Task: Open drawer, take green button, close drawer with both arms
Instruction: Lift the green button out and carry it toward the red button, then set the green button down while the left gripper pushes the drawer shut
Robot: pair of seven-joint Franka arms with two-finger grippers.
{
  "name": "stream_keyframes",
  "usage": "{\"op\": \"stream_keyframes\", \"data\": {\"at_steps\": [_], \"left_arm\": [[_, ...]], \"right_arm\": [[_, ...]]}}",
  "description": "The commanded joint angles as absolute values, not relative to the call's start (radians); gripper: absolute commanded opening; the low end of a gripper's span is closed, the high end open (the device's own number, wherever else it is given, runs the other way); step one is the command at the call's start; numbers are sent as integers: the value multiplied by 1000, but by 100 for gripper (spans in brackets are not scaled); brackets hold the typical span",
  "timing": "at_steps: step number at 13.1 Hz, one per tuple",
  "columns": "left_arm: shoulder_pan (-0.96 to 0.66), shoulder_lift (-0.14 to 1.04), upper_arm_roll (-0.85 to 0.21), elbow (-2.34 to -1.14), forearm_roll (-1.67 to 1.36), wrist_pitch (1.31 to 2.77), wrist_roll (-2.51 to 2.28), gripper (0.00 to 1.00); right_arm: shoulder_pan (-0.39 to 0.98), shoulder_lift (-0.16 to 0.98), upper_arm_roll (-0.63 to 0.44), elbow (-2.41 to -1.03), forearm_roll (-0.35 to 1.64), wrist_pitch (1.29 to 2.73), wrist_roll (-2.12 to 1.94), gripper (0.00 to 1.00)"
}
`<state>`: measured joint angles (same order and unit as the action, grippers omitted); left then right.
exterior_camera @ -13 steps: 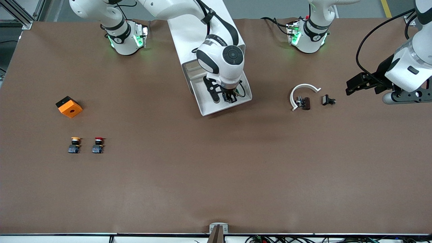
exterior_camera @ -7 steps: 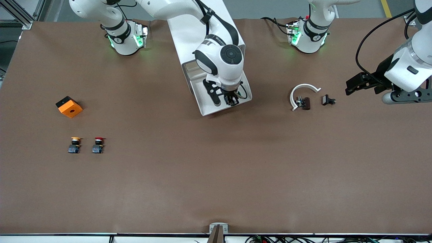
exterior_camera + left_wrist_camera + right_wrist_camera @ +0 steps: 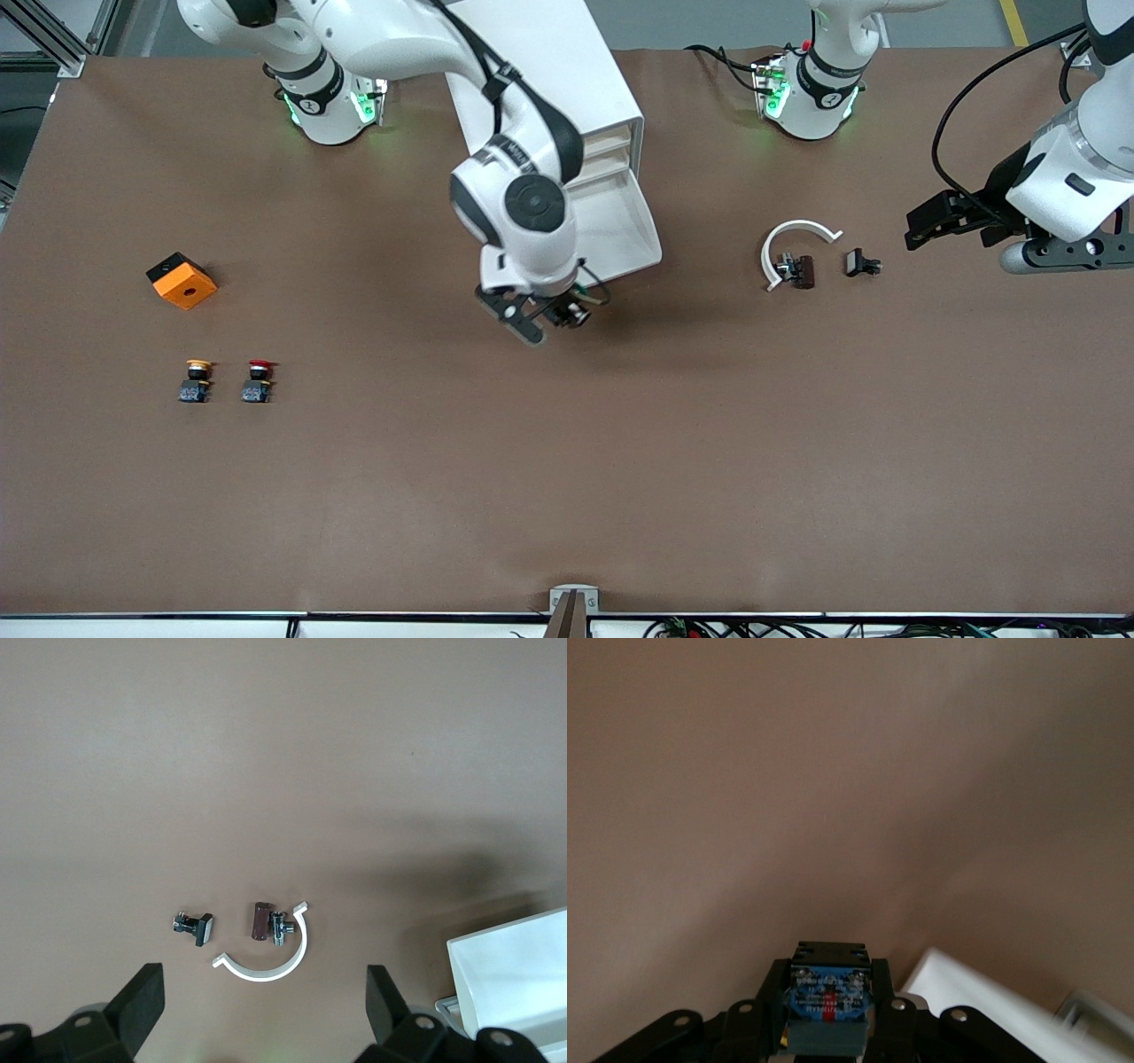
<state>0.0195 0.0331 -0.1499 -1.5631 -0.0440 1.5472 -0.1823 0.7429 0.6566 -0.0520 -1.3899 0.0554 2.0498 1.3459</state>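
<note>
orange block (image 3: 182, 280), yellow-capped button (image 3: 196, 380), red-capped button (image 3: 258, 380), white curved clip (image 3: 791, 245)

Three push buttons: a yellow-capped one (image 3: 195, 380), a red-capped one (image 3: 257, 381), one (image 3: 827, 1003) held. One orange block (image 3: 182, 280), one white cabinet (image 3: 549, 66), one curved white clip (image 3: 795, 239), seemingly two small dark fittings (image 3: 862, 262).

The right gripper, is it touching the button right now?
Touching. The right wrist view shows the button clamped between the right gripper's black fingers, blue base showing. In the front view it hangs over bare table just past the open drawer.
</note>
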Motion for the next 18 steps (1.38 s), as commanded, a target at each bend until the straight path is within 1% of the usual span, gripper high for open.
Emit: {"op": "stream_keyframes", "data": {"at_steps": [1,4,6,9,13,16,18], "left_arm": [[31,20,-164,-1575,-31,1548,-187,100],[28,21,-166,-1575,-31,1549,-192,100],[28,21,-166,-1575,-31,1548,-192,100],[26,26,-166,-1575,-31,1551,-192,100],[23,49,-182,-1577,-32,1562,-199,100],[21,93,-241,-1601,-29,1641,-279,100],[21,119,-267,-1655,-31,1731,-287,100]], "right_arm": [[603,563,-35,-1498,52,2045,1083,0],[462,526,-37,-1586,48,2056,789,0],[398,505,-37,-1621,0,2056,657,0],[359,488,-37,-1675,-55,2081,603,0],[321,457,-37,-1807,-72,2227,444,0],[212,442,-34,-1922,-71,2395,225,0],[180,445,-34,-1936,-71,2419,173,0]]}}
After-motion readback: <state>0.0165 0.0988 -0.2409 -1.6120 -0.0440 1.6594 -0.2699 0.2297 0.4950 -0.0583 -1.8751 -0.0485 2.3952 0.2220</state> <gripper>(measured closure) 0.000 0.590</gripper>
